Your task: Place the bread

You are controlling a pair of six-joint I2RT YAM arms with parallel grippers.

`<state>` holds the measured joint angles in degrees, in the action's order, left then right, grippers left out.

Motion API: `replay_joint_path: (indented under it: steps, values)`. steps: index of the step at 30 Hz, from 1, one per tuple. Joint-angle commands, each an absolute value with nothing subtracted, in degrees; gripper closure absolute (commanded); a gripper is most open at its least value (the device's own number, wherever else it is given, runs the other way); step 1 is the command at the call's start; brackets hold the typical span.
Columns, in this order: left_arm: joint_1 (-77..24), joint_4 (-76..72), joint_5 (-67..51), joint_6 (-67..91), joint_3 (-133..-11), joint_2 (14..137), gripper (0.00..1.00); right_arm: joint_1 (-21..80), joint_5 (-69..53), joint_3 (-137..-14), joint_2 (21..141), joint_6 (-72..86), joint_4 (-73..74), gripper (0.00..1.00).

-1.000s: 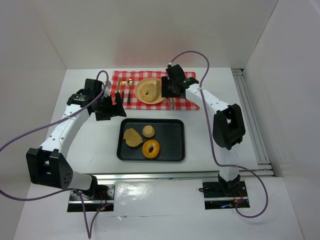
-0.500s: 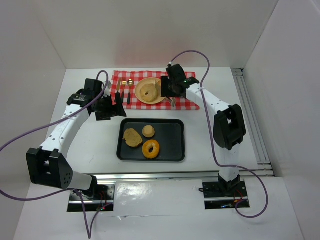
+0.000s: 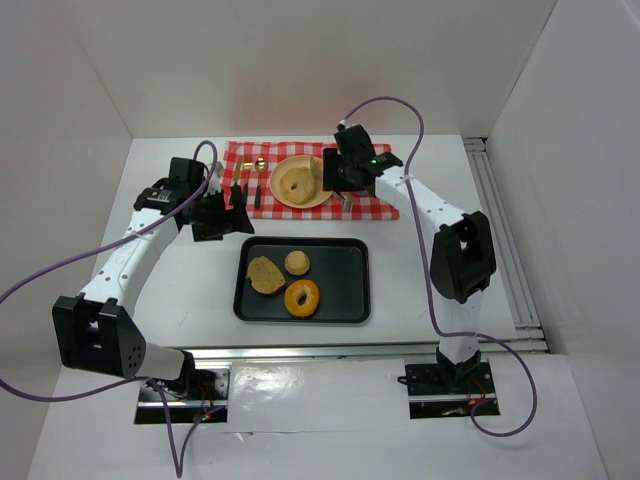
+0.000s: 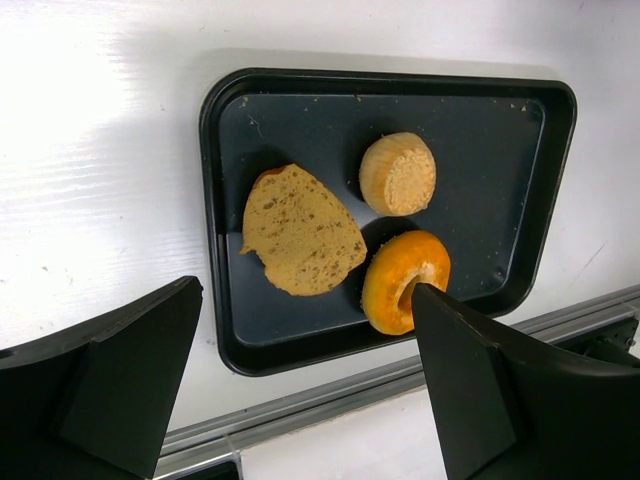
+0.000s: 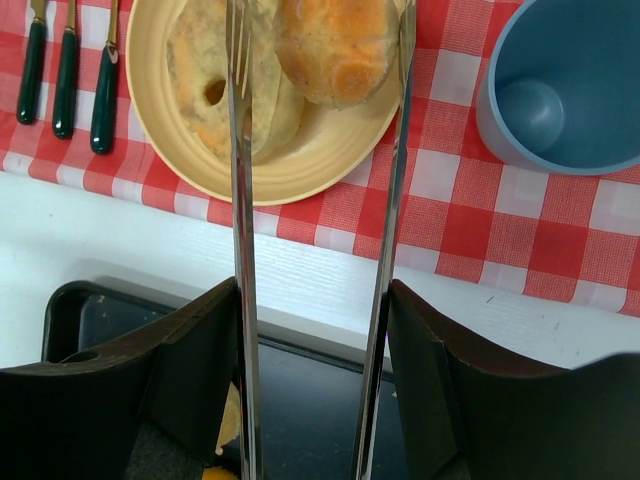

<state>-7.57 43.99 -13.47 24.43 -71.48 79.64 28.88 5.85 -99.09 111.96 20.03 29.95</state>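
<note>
My right gripper (image 3: 345,180) (image 5: 315,300) holds metal tongs (image 5: 241,200), whose two arms reach out over a yellow plate (image 3: 299,182) (image 5: 330,150) on the red checked cloth. A golden bread roll (image 5: 335,40) lies between the tong tips on the plate, leaning on a bagel (image 5: 205,70). I cannot tell whether the tips still press the roll. My left gripper (image 3: 238,205) (image 4: 305,290) is open and empty, hovering left of the black tray (image 3: 345,285) (image 4: 500,200). The tray holds a flat bread slice (image 4: 300,230), a small bun (image 4: 398,173) and an orange doughnut (image 4: 400,280).
A blue cup (image 5: 560,90) stands on the cloth (image 3: 375,205) right of the plate. Dark-handled cutlery (image 3: 250,192) (image 5: 65,60) lies left of the plate. White walls enclose the table; a metal rail runs along the right edge (image 3: 500,230).
My right gripper with the tongs has risen slightly. The left arm and the tray's contents have not moved.
</note>
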Motion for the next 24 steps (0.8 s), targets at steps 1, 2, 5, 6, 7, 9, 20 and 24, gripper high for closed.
replay_joint_path:
  steps: [1, 2, 5, 6, 7, 9, 20, 24]
  values:
    - [-7.29, 42.71, -15.47, 25.4, -72.86, 79.8, 0.0, 28.83, 6.86, -101.43, 107.49, 19.42, 28.83, 0.35]
    - [-7.29, 42.71, -15.47, 25.4, -72.86, 79.8, 0.0, 28.83, 6.86, -100.9, 107.49, 19.42, 28.83, 0.35]
    - [-7.29, 42.19, -15.47, 25.4, -72.86, 80.33, 0.0, 28.83, 6.86, -100.9, 106.96, 19.42, 28.83, 0.35]
    - [-7.29, 42.19, -15.47, 25.4, -72.86, 80.33, 0.0, 28.83, 7.38, -100.9, 106.96, 19.42, 28.83, 0.35]
    - [-7.29, 42.19, -15.47, 25.4, -72.86, 80.33, 0.0, 28.83, 7.38, -100.9, 106.96, 18.9, 28.83, 0.35]
    - [-7.29, 42.19, -15.47, 25.4, -72.86, 80.33, 0.0, 28.83, 7.38, -100.9, 106.44, 18.9, 28.83, 0.35]
    - [-7.82, 42.19, -16.0, 25.93, -73.39, 80.86, 0.0, 27.77, 7.38, -99.67, 104.85, 18.9, 29.36, 0.35]
    - [-7.82, 42.19, -16.0, 25.93, -73.39, 80.86, 0.0, 27.77, 6.25, -101.15, 104.33, 18.9, 29.36, 0.35]
